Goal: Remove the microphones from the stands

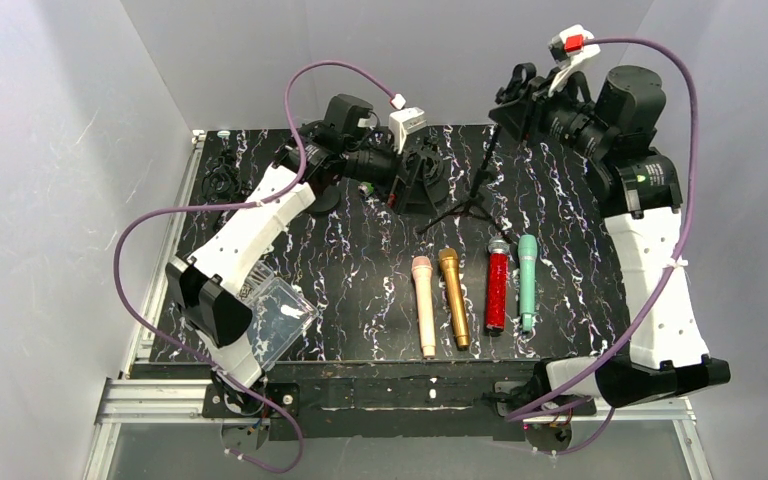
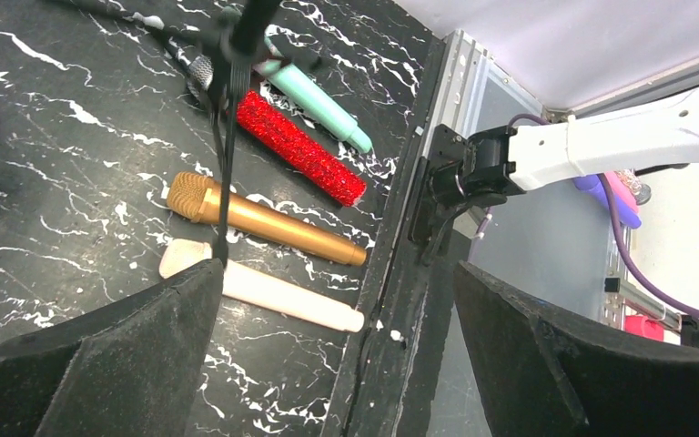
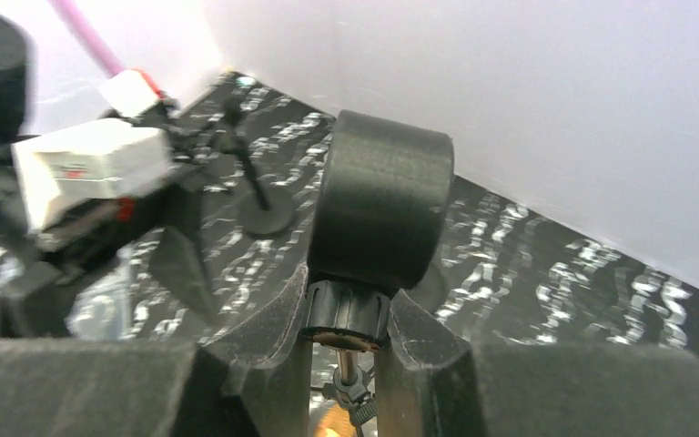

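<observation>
1. Four microphones lie flat in a row on the desk [image 1: 360,270], toward its near edge: pink microphone [image 1: 424,305], gold microphone [image 1: 453,298], red microphone [image 1: 497,290], teal microphone [image 1: 527,280]. Heads point to the far side. Pink and gold are just beside each other, likewise red and teal, with a gap between the pairs.
2. The stand [image 1: 473,195] is a black tripod standing on the desk just beyond the row. Its feet are near the heads of the gold and red mics.
3. At the top of the stand is a black cylindrical holder [image 3: 380,196] with a knurled collar [image 3: 346,309] right below it.
4. The right pincer [image 3: 346,332] is clenched on that collar, one finger on each side and the holder directly above the fingers [image 3: 268,337]. In the top view it sits high over the far right of the desk.
5. The left pincer [image 2: 337,282] is released, jaws wide apart and nothing between them. It hangs just left of the stand, over the far middle of the desk.
6. The left wrist view looks past the stand's pole at all four mics (a thin stand leg crosses in front of the gold one).
7. A second stand with a round base [image 3: 268,214] is at the far left, blurred in the right wrist view.
8. A clear plastic box [image 1: 282,318] sits by the left arm's base.
</observation>
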`<action>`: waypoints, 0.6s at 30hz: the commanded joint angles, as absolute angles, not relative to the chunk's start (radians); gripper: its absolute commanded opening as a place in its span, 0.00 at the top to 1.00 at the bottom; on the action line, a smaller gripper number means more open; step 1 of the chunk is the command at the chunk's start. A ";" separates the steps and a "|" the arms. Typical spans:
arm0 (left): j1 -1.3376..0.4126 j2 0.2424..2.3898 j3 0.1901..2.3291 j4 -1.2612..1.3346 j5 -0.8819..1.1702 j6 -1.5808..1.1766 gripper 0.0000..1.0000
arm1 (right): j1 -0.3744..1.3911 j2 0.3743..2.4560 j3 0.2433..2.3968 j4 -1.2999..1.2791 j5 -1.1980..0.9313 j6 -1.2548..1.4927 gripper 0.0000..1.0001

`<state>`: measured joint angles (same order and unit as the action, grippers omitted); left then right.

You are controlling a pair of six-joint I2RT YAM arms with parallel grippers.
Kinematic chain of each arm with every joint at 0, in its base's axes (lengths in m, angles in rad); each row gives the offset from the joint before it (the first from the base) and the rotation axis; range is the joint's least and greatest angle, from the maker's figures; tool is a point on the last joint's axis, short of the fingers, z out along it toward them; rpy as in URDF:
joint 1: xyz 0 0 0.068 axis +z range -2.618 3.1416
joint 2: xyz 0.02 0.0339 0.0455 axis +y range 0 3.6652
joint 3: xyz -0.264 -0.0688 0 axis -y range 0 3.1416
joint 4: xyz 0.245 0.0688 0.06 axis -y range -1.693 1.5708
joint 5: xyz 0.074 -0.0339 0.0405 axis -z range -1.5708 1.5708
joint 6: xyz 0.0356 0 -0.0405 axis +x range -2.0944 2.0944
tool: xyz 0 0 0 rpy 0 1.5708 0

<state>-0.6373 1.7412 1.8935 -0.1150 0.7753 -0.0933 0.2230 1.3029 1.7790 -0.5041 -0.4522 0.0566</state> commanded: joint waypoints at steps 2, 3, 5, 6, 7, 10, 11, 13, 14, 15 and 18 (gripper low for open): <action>-0.611 1.669 1.916 -0.182 0.810 -0.050 0.02 | 0.166 1.316 1.875 -0.498 -0.270 -0.100 0.99; -0.608 1.667 1.915 -0.182 0.811 -0.052 0.02 | 0.156 1.321 1.871 -0.487 -0.258 -0.107 0.99; -0.603 1.662 1.914 -0.190 0.809 -0.052 0.02 | 0.141 1.338 1.863 -0.462 -0.234 -0.120 0.99; -0.601 1.659 1.914 -0.195 0.805 -0.052 0.02 | 0.136 1.347 1.863 -0.447 -0.223 -0.127 0.99; -0.599 1.655 1.915 -0.201 0.801 -0.052 0.02 | 0.133 1.359 1.864 -0.436 -0.211 -0.136 0.99; -0.594 1.646 1.914 -0.221 0.790 -0.041 0.02 | 0.125 1.397 1.878 -0.405 -0.190 -0.144 0.99; -0.594 1.642 1.913 -0.229 0.786 -0.036 0.02 | 0.124 1.412 1.887 -0.396 -0.187 -0.143 0.99; -0.591 1.634 1.909 -0.246 0.778 -0.026 0.02 | 0.122 1.442 1.904 -0.371 -0.179 -0.142 0.99; -0.591 1.632 1.908 -0.256 0.772 -0.025 0.02 | 0.123 1.459 1.914 -0.359 -0.171 -0.144 0.99; -0.590 1.627 1.905 -0.261 0.769 -0.023 0.02 | 0.121 1.479 1.926 -0.350 -0.163 -0.145 0.99; -0.586 1.617 1.895 -0.266 0.765 -0.020 0.02 | 0.119 1.527 1.935 -0.308 -0.154 -0.152 0.99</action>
